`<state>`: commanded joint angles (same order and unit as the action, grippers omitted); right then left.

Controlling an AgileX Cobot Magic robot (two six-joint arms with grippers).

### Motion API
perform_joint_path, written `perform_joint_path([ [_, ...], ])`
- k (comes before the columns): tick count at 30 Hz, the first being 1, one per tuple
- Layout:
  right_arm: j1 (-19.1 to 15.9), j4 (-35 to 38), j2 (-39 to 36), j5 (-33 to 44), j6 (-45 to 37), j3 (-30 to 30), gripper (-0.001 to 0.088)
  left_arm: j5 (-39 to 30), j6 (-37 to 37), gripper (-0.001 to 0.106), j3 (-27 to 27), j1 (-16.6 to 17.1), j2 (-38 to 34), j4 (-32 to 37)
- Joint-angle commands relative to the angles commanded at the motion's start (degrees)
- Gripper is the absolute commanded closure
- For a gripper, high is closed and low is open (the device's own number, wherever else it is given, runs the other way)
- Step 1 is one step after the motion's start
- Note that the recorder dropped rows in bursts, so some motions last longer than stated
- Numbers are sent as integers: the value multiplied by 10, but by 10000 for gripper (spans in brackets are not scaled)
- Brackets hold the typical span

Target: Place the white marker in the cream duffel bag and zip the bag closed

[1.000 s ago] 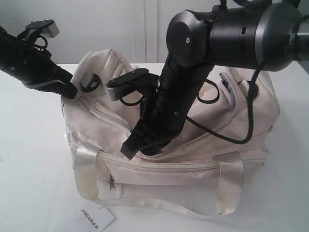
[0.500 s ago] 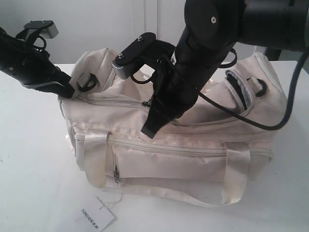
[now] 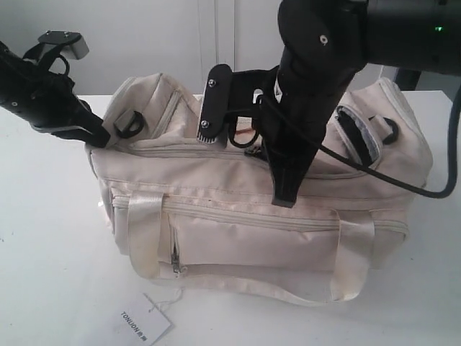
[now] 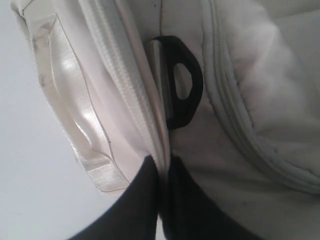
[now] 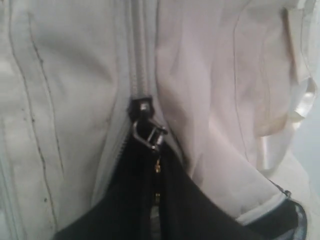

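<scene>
The cream duffel bag [image 3: 238, 231] lies long side toward the exterior view on the white table. At its left end, beside a black D-ring [image 3: 130, 122] [image 4: 182, 82], my left gripper [image 3: 99, 137] [image 4: 164, 165] is shut, pinching a fold of the bag's fabric. My right gripper [image 3: 283, 196] [image 5: 157, 160] points down over the bag's top, shut on the ring pull [image 5: 150, 132] of the top zipper, whose slider [image 5: 141, 111] sits just beyond the fingertips. Behind the slider the zipper teeth [image 5: 135, 50] are closed. The white marker is out of view.
A small white paper tag [image 3: 144, 326] lies on the table [image 3: 43, 252] in front of the bag. The bag's right end has an open pocket with dark lining [image 3: 356, 133]. A black cable [image 3: 374, 180] hangs from the right arm across the bag.
My right gripper has travelled rightward along the bag's top with the zipper pull, leaving closed zipper behind. The bag has straightened and stands taller. The left gripper has kept its hold.
</scene>
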<state>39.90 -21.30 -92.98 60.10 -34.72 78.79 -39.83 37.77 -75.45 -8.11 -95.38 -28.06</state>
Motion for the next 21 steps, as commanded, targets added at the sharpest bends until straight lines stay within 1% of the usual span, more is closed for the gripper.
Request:
perform_joint_path([
  [3,0,-29,0,5,0,0,868,-3,10,1053,0,0,0,0],
  [6,0,-26,0,10,20,0,868,-3,10,1053,0,0,0,0],
  [10,0,-14,5,24,20,0,868,-5,5,1052,0,0,0,-1],
  [11,0,-12,6,24,20,0,868,-5,5,1036,0,0,0,-1],
  [13,0,0,8,23,20,0,868,-11,8,876,0,0,1,-1],
  [14,0,6,9,20,20,0,868,-18,10,753,0,0,6,-1],
  [16,0,8,9,16,20,0,868,-20,10,569,0,0,23,-1],
  [18,0,8,9,7,19,0,868,-26,10,508,0,0,46,-1],
  [21,0,8,9,0,19,0,868,-42,31,506,0,0,84,-1],
])
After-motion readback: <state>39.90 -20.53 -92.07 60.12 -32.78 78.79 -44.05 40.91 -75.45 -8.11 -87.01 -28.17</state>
